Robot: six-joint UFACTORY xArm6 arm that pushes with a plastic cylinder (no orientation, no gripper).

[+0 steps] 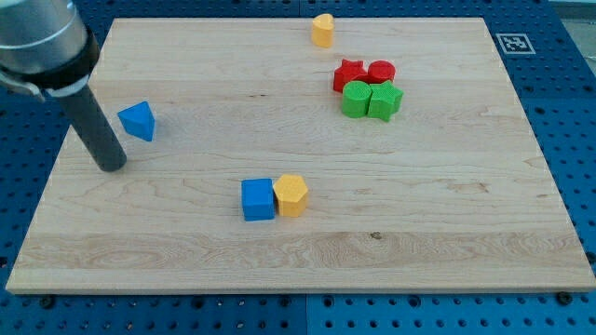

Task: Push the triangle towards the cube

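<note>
A blue triangle lies on the wooden board at the view's left. A blue cube sits lower, near the middle, touching a yellow hexagonal block on its right. My tip rests on the board just below and left of the blue triangle, a small gap apart from it. The cube is well to the right of and below the triangle.
A yellow heart-like block stands at the view's top. A tight cluster of a red star, a red cylinder, a green cylinder and a green star-shaped block sits at the upper right. The board's left edge is near my tip.
</note>
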